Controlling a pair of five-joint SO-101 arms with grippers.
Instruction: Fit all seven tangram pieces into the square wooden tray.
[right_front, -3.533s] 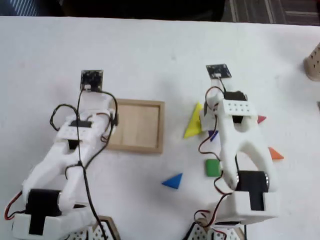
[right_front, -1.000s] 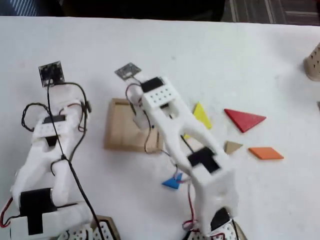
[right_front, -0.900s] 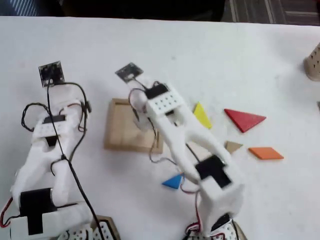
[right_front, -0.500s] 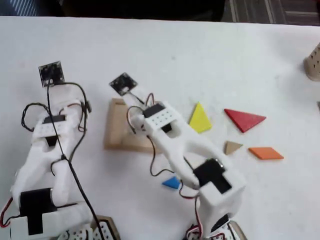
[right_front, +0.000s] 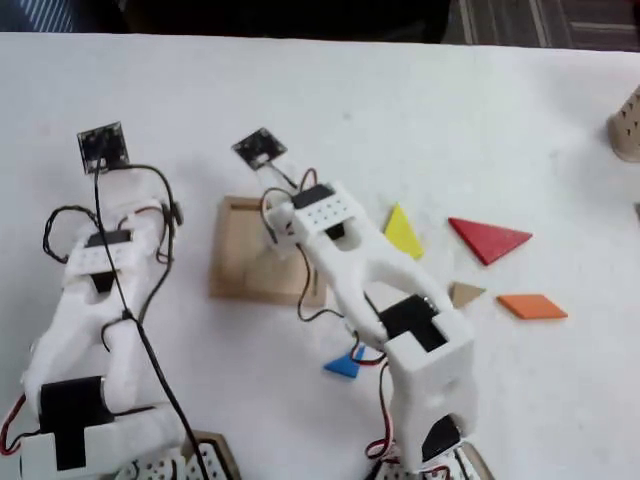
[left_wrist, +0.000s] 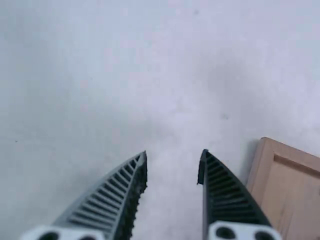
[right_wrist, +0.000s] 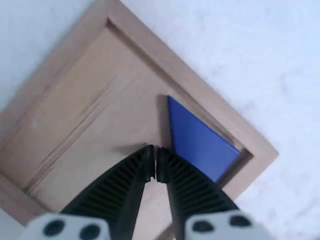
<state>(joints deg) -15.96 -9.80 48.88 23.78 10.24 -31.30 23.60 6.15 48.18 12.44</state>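
The square wooden tray (right_front: 240, 268) lies mid-table under my right arm (right_front: 325, 215). In the right wrist view a dark blue triangle (right_wrist: 200, 140) lies flat in a corner of the tray (right_wrist: 190, 81). My right gripper (right_wrist: 154, 164) is shut just beside it, tips low over the tray floor, holding nothing. My left gripper (left_wrist: 173, 162) is open over bare table, with the tray's edge (left_wrist: 290, 185) beside it. Loose on the table are a yellow triangle (right_front: 403, 232), a red triangle (right_front: 488, 240), a small tan triangle (right_front: 465, 293), an orange parallelogram (right_front: 531, 306) and a small blue triangle (right_front: 345, 365).
A wooden cone-like object (right_front: 628, 125) stands at the far right edge. My left arm (right_front: 100, 270) is left of the tray. The right arm's base (right_front: 425, 400) partly covers the table near the small blue triangle.
The right arm swung from the loose pieces to the tray, where the dark blue triangle now lies. The left arm moved left, off the tray. In the last second the right wrist shifted slightly.
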